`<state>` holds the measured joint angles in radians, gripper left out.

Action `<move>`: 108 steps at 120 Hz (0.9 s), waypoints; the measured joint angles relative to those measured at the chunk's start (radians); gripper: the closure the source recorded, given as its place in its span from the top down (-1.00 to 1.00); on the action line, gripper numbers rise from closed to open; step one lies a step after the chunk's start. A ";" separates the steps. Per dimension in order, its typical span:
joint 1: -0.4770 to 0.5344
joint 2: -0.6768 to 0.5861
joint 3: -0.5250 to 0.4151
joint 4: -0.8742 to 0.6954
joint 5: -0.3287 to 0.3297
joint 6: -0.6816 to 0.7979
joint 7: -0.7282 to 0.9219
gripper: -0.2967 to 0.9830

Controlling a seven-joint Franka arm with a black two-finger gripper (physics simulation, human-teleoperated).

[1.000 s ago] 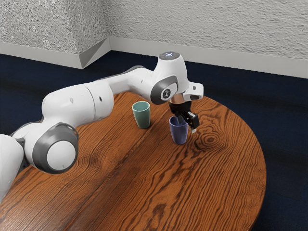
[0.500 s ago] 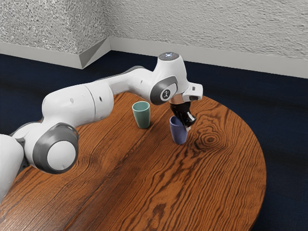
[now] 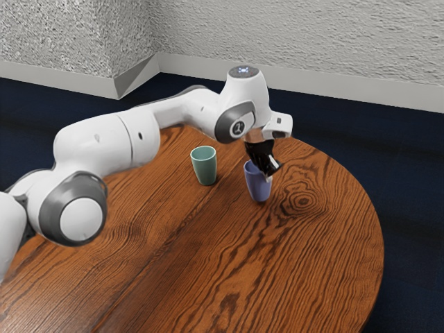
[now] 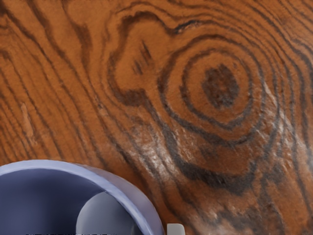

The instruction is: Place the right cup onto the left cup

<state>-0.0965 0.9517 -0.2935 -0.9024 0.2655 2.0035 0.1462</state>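
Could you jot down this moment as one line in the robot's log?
gripper: shut on blue cup at rim | blue cup: raised since before, slightly tilted | green cup: upright on table | stacking: not yet

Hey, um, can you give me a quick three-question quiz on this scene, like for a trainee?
1. True or false: the green cup stands upright on the table.
2. Multiple choice: where does the claw grip the blue-purple cup?
A) Around its base
B) At its rim
C) By a handle
3. Fill in the blank: in the exterior view, the blue-purple cup is to the ____ of the green cup.

Key: 1. True; 2. B; 3. right
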 joint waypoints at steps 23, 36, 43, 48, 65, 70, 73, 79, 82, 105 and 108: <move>0.001 -0.146 0.019 -0.117 0.000 -0.007 -0.002 -0.69; 0.003 -0.217 0.042 -0.168 0.000 -0.010 -0.005 -0.69; 0.006 -0.242 0.053 -0.176 0.000 -0.016 -0.006 -0.69; 0.008 -0.253 0.070 -0.177 0.000 -0.022 -0.006 -0.69; 0.033 -0.262 0.111 -0.167 -0.001 -0.048 -0.005 -0.69; 0.043 -0.262 0.114 -0.165 0.000 -0.057 -0.004 -0.69; 0.048 -0.262 0.114 -0.164 0.000 -0.062 -0.002 -0.69; 0.060 -0.260 0.115 -0.163 0.000 -0.070 0.001 -0.69; 0.066 -0.260 0.115 -0.157 0.000 -0.075 0.002 -0.69; 0.095 -0.249 0.115 -0.108 0.001 -0.119 0.020 -0.69; 0.099 -0.247 0.115 -0.101 0.001 -0.124 0.023 -0.69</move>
<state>0.0024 0.7046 -0.1787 -1.0033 0.2663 1.8791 0.1694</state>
